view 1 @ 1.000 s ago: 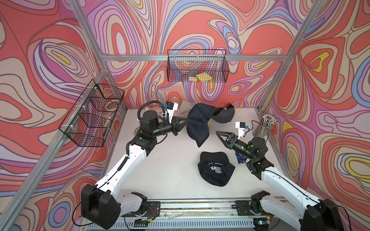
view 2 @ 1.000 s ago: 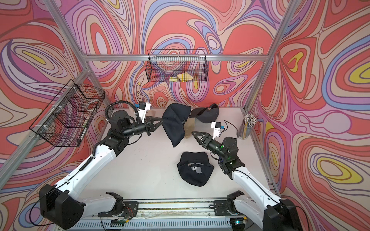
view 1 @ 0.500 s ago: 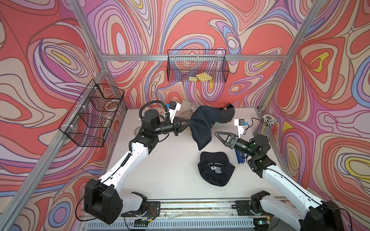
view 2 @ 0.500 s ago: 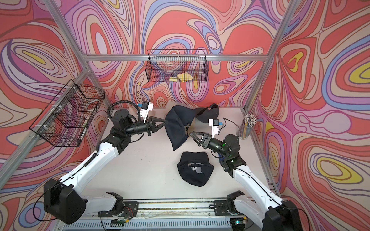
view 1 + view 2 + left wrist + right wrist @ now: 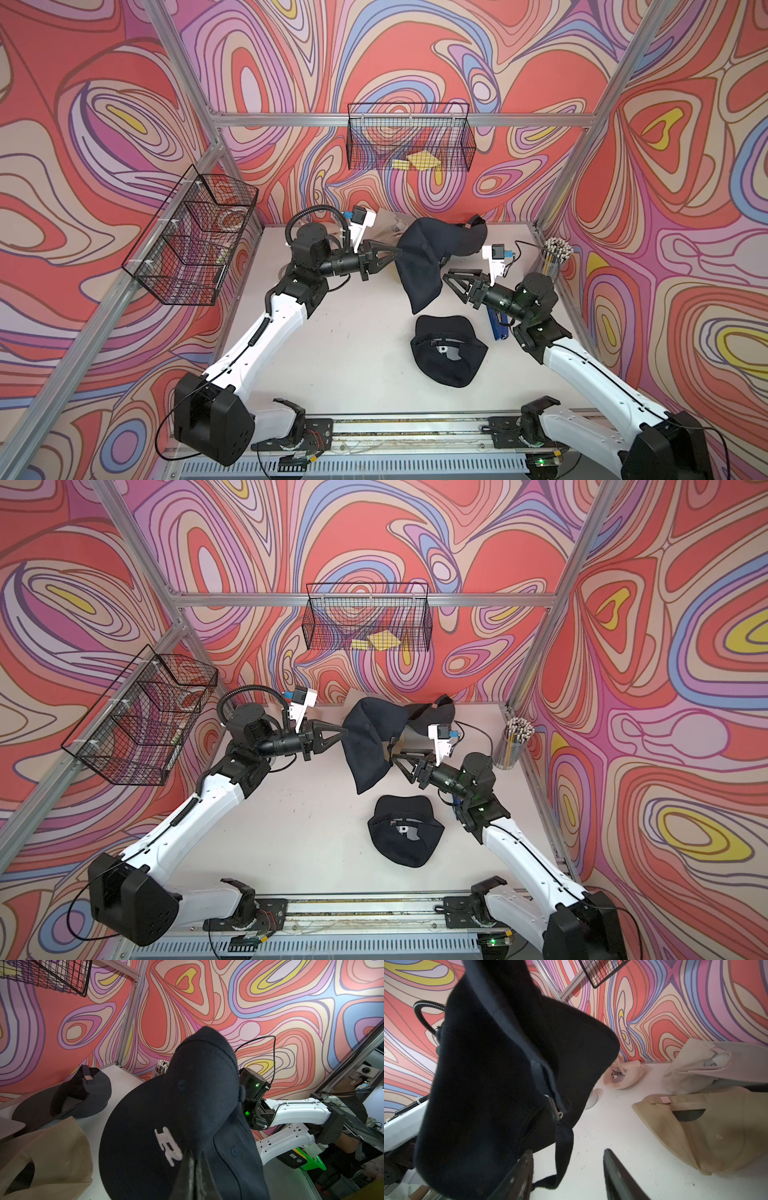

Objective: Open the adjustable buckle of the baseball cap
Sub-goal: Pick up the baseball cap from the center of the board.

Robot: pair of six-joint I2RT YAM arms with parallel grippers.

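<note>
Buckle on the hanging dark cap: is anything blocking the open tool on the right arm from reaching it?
Nothing visible does. The buckle faces the right tool openly; only a loose strap from the cap dangles between its open fingers.

Jaws of left gripper (image 5: 194, 1154) pinch black cap (image 5: 187, 1095); tan cap (image 5: 52, 1151) lies nearby.

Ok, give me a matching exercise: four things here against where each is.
1. navy fabric baseball cap, white lettering
2. black fabric cap, white inner label
3. flat yellow pieces
4. clear cup of pencils

A. in the black wire basket on the back wall
B. standing in the white table's back corner
C. pinched in the left hand
D. lying on the table, inside up

Pairs: 1-C, 2-D, 3-A, 4-B
</note>
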